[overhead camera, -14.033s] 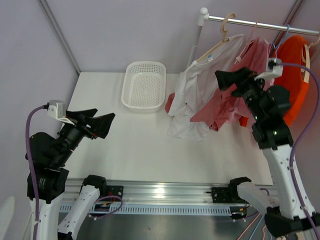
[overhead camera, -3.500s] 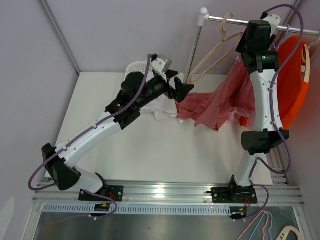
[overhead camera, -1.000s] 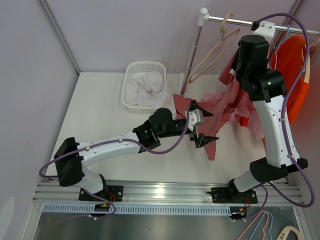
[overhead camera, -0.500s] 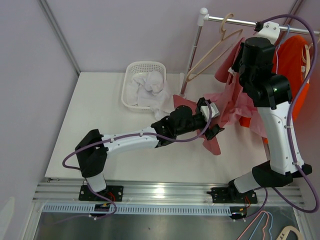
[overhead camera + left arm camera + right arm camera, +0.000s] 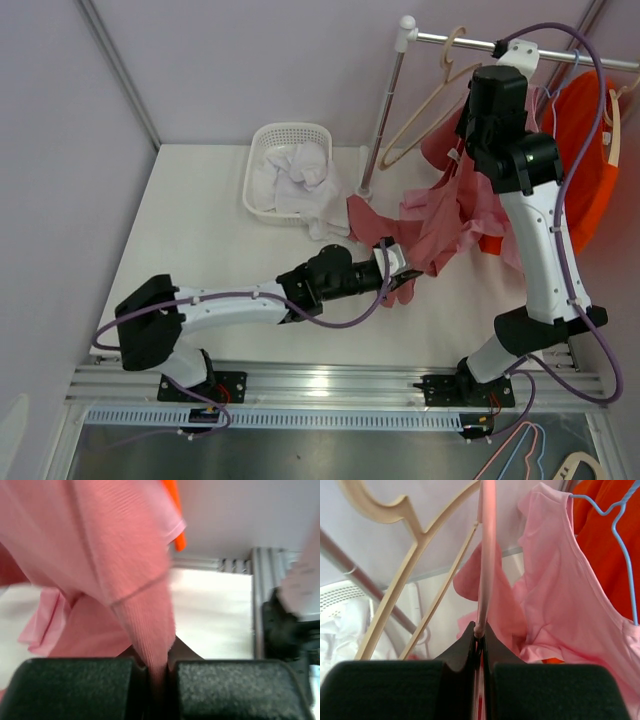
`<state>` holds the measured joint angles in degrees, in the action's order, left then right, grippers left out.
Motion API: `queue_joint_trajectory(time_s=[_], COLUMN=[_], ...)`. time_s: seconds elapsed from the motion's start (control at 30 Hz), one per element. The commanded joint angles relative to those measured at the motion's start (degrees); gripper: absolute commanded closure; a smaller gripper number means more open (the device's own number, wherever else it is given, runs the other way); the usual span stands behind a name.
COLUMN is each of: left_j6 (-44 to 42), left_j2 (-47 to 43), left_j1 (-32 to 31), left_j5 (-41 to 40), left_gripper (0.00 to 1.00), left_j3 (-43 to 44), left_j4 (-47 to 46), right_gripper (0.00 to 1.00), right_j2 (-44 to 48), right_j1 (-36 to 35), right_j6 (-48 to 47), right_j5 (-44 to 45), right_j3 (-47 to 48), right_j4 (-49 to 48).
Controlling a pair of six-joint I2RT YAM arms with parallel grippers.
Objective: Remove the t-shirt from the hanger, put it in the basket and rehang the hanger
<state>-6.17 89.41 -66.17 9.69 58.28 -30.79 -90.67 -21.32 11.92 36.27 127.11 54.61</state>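
Note:
The pink t-shirt [image 5: 445, 210] hangs from under the rail and trails down onto the table. My left gripper [image 5: 401, 272] is well above the table and shut on the shirt's lower edge; in the left wrist view the ribbed pink cloth [image 5: 120, 555] runs down into the closed left gripper [image 5: 159, 667]. High by the rail, my right gripper [image 5: 479, 639] is shut on the thin pink hanger [image 5: 486, 555], with the t-shirt [image 5: 555, 580] draped just right of it. In the top view the right arm hides the pink hanger.
An empty beige hanger [image 5: 432, 98] hangs on the metal rail [image 5: 470, 42] left of my right arm. An orange shirt [image 5: 592, 150] on a beige hanger [image 5: 620, 510] hangs at the right. A white basket [image 5: 262, 150] holding a white shirt [image 5: 295, 172] sits at the back.
My left gripper has shut on the pink shirt's lower edge and drawn back toward the near left. The right arm has shifted slightly left, its grip on the hanger unchanged.

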Motion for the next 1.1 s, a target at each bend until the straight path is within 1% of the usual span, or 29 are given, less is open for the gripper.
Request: queue_joint_trajectory(time_s=[0.0, 0.03, 0.07, 0.1, 0.17, 0.2, 0.27, 0.3, 0.33, 0.4, 0.43, 0.47, 0.53, 0.57, 0.6, 0.63, 0.67, 0.7, 0.73, 0.77, 0.83, 0.87, 0.9, 0.93, 1.0, 1.03, 1.07], left_j6=[-2.1, -2.7, -3.3, -4.0, -3.9, -3.6, -2.8, -1.3, -0.6, 1.4, 1.5, 1.3, 1.7, 2.9, 6.8, 9.7, 15.2, 17.8, 20.0, 24.1, 27.5, 29.9, 30.9, 31.6, 33.7, 34.4, 35.3], left_j2=[-7.2, -8.6, -9.2, -9.6, -9.6, -9.3, -6.8, -5.5, -2.7, 0.1, 1.1, 2.8, 3.6, 3.8, 3.8, 4.0, 4.4, 5.5, 6.3, 7.4, 11.7, 13.6, 15.5, 18.9, 21.6, 22.7, 22.8], left_j1=[-7.2, -8.6, -10.3, -13.4, -16.5, -19.4, -22.0, -23.7, -24.3, -24.6, -24.6, -24.5, -23.0, -19.6, -17.3, -15.1, -10.2, -7.7, -5.4, -1.3, 1.9, 4.4, 5.6, 6.5, 8.3, 8.7, 8.9], left_j5=[-0.2, -2.2, -3.0, -3.7, -4.6, -4.6, -5.2, -5.2, -4.3, -4.9, -6.0, -9.1, -14.0, -14.9, -14.5, -13.6, -12.5, -10.2, -7.3, -5.4, -1.0, 0.5, 3.9, 5.8, 8.7, 12.0, 13.1], left_gripper=[0.99, 0.99, 0.99, 0.99, 0.99, 0.99, 0.99, 0.99, 0.99, 0.99, 0.99, 0.99, 0.99, 0.99, 0.99, 0.99, 0.99, 0.99, 0.99, 0.99, 0.99, 0.99, 0.99, 0.99, 0.99, 0.99, 0.99], left_j3=[-4.1, -5.4, -6.2, -6.5, -8.3, -8.7, -10.6, -11.1, -12.2, -13.3, -13.7, -14.5, -13.6, -12.8, -7.7, -5.7, -1.0, 3.9, 5.9, 10.9, 21.4, 24.3, 27.2, 33.7, 35.7, 35.8, 35.2], left_j4=[-4.9, -4.8, -4.5, -3.8, -3.8, -4.8, -6.3, -8.6, -9.5, -10.9, -13.3, -14.5, -15.3, -11.3, -8.1, -4.8, 2.4, 6.0, 8.7, 14.1, 19.9, 22.8, 28.7, 30.0, 30.0, 29.0, 28.0], right_gripper=[1.0, 1.0, 1.0, 1.0, 1.0, 1.0, 1.0, 1.0, 1.0, 1.0, 1.0, 1.0, 1.0, 1.0, 1.0, 1.0, 1.0, 1.0, 1.0, 1.0, 1.0, 1.0, 1.0, 1.0, 1.0, 1.0, 1.0], right_j2=[-2.7, -3.1, -3.8, -4.2, -4.9, -5.1, -5.4, -5.3, -5.2, -4.9, -4.7, -4.6, -3.5, -2.9, -2.1, -0.5, 0.5, 1.5, 3.0, 3.7, 4.5, 5.2, 5.7, 6.2, 7.4, 7.7, 7.8], right_j1=[2.8, 3.4, 4.4, 4.8, 5.8, 6.0, 6.5, 6.8, 6.8, 6.9, 6.9, 6.9, 6.5, 6.1, 5.9, 5.3, 5.0, 4.5, 3.7, 3.3, 3.0, 2.4, 1.8, 1.1, -0.2, -0.2, -0.2], right_j6=[-0.9, -0.8, -0.8, -0.8, -0.8, -0.8, -0.8, -0.7, -0.7, -0.5, -0.5, -0.3, 0.6, 1.1, 1.5, 2.7, 3.1, 3.4, 3.5, 3.6, 4.0, 4.2, 4.2, 3.8, 2.8, 2.3, 1.5], right_j5=[-0.4, -0.9, -1.4, -1.9, -2.6, -2.8, -3.0, -3.1, -3.3, -3.5, -3.7, -3.9, -4.8, -5.2, -6.1, -6.9, -7.6, -8.1, -8.1, -8.1, -8.8, -8.9, -8.9, -8.5, -7.1, -6.4, -4.3], right_j3=[3.5, 3.6, 3.7, 3.7, 4.5, 4.8, 5.7, 5.8, 5.7, 5.5, 5.5, 5.6, 5.4, 4.7, 4.4, 3.9, 2.8, 2.5, 2.4, 2.6, 3.9, 4.4, 4.2, 3.6, 0.6, -0.4, -1.2], right_j4=[-4.4, -4.5, -4.9, -5.0, -4.9, -4.8, -4.2, -4.1, -3.9, -3.4, -3.0, -1.7, -0.1, 1.8, 2.7, 3.6, 4.6, 5.1, 5.6, 6.7, 8.3, 9.5, 9.7, 8.9, 7.2, 5.8, 3.2])
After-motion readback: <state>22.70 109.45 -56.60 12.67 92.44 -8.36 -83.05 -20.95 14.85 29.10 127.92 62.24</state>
